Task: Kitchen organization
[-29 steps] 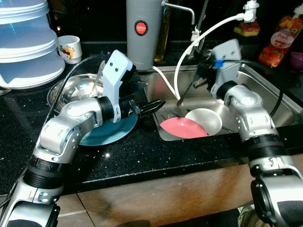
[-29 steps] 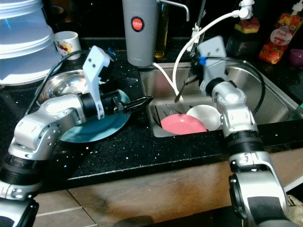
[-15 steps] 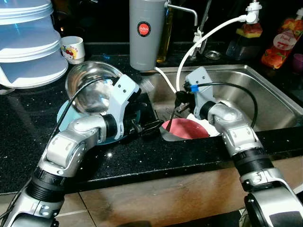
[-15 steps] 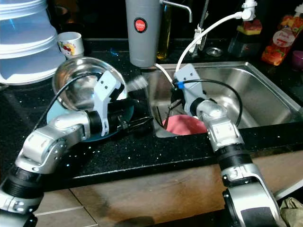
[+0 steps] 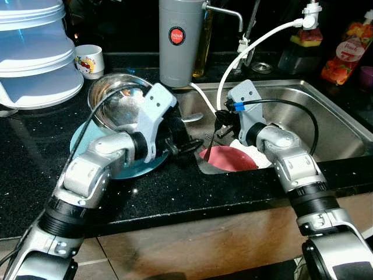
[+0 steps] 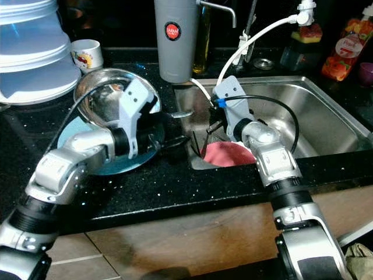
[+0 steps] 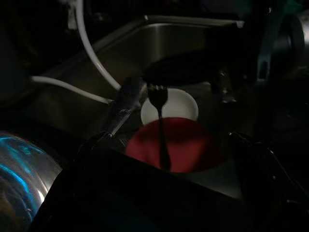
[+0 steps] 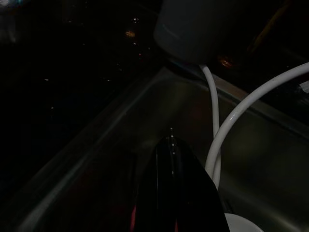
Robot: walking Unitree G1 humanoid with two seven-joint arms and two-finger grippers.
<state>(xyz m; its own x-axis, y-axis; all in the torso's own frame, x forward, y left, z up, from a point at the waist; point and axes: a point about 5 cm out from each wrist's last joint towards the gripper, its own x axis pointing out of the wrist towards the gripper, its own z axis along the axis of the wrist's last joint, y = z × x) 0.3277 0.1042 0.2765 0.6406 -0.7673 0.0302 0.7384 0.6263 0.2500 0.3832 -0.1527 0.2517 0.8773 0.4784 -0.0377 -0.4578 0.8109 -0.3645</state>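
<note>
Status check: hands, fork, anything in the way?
Right hand shut on fork above pink plate. Left hand at sink edge. White hose close by.

A pink plate [image 5: 230, 158], a teal plate [image 5: 125, 169], and black speckled counter [image 5: 175, 192].

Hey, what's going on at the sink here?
The robot is sorting dishes at the sink. Its right pincer is above the basin, holding a fork upright over a pink plate, which lies beside a white bowl. Its left pincer reaches over the counter edge toward them. A steel bowl sits on a blue plate on the counter.
</note>
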